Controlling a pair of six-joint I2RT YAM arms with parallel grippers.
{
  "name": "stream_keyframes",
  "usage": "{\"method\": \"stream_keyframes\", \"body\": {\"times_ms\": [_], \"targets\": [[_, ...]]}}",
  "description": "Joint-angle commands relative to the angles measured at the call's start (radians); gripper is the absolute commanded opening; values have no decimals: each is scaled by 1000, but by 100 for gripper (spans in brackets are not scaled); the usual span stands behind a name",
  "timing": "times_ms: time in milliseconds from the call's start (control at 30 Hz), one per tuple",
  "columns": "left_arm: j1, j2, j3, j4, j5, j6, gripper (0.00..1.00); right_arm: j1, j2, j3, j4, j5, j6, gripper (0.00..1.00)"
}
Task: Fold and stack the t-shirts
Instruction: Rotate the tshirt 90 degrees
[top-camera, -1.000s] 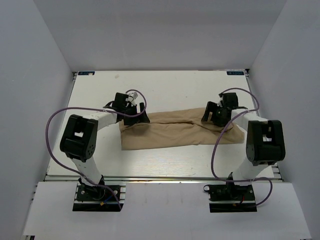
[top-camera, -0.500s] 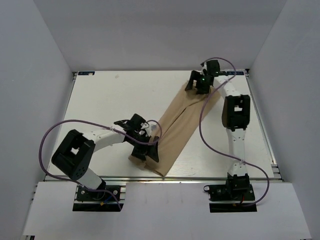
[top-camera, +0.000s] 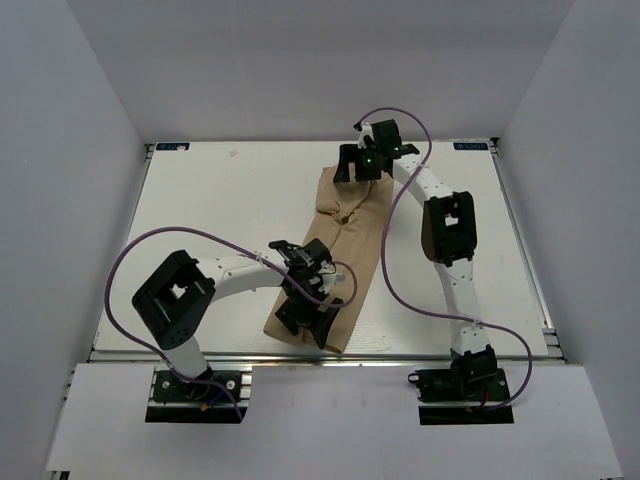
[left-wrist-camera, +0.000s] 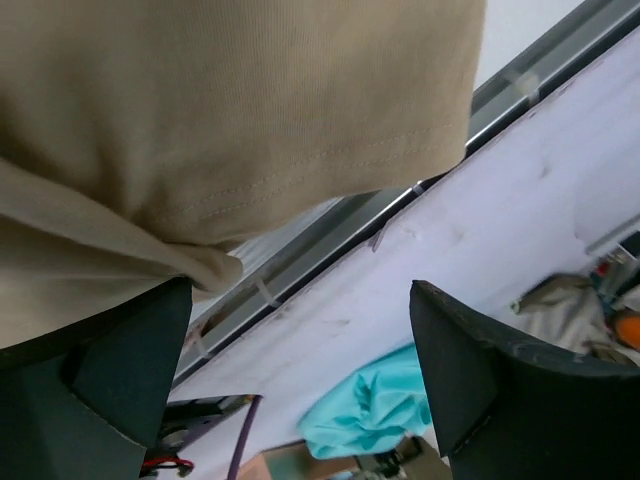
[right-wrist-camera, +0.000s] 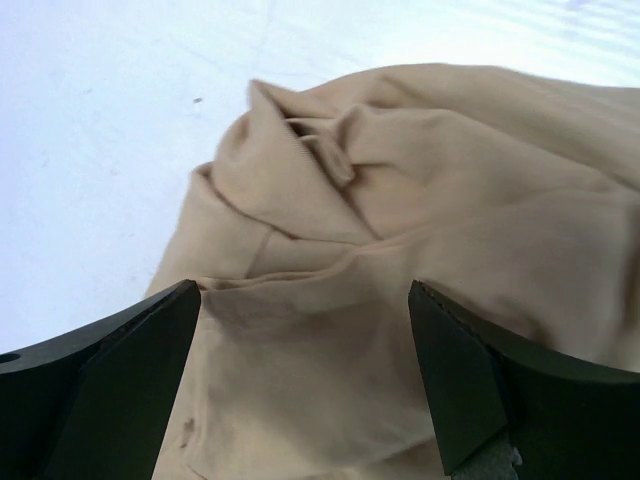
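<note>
T-shirt (top-camera: 342, 240), plain tan, lies on the white table (top-camera: 220, 200) as a long narrow band. It runs from the far edge, right of centre, down toward the aluminium rail (top-camera: 420, 352) at the near side, and its far end is bunched into soft folds. The right gripper (top-camera: 358, 168) hangs over that far end, its arm stretched well forward. The right wrist camera shows its two dark fingers (right-wrist-camera: 110, 390) spread wide, with crumpled fabric filling the gap beyond them and nothing pinched between. A small peaked fold (right-wrist-camera: 315, 150) stands up at the cloth's upper edge, with bare table top just past it. The left gripper (top-camera: 305, 318) sits at the shirt's near end, close to the table's front edge, its arm bent in from the left base. In the left wrist camera its jaws stand wide apart as well. The stitched hem (left-wrist-camera: 300, 195) hangs across the top of that view, and a fold of cloth rests against the finger at the view's left (left-wrist-camera: 120, 380), while the other finger is clear of it. Whether that fold is merely draped or caught on the finger cannot be told. Past the hem, the aluminium rail and a white board (left-wrist-camera: 480, 230) show, with a heap of teal cloth (left-wrist-camera: 370, 410) lower down. Purple cables (top-camera: 130, 250) loop from both arms above the table.
</note>
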Motion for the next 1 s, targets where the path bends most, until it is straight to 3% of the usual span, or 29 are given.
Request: {"method": "stream_keyframes", "body": {"times_ms": [0,133,233,267,367,600,733,967], "targets": [[-8,-88,94,-22,-90,39,100,-14,-106,15,3,111,-45,90],[1,-167,164,93,-110,15,100,0,-207,-52,-29,281,-1,90],[25,-191,205,160,-315,-57,100,9,-255,-103,-81,431,39,90],[25,-191,227,121,-524,-110,100,24,-260,-123,-95,435,36,90],[70,-171,295,100,-755,-195,100,64,-277,-161,-138,450,24,90],[247,-83,391,141,-837,-209,100,117,-187,-115,-202,524,55,90],[314,-60,379,208,-775,-198,100,109,-163,-132,-137,551,105,90],[374,-26,336,276,-685,-160,100,101,-121,-80,-57,521,42,90]]}}
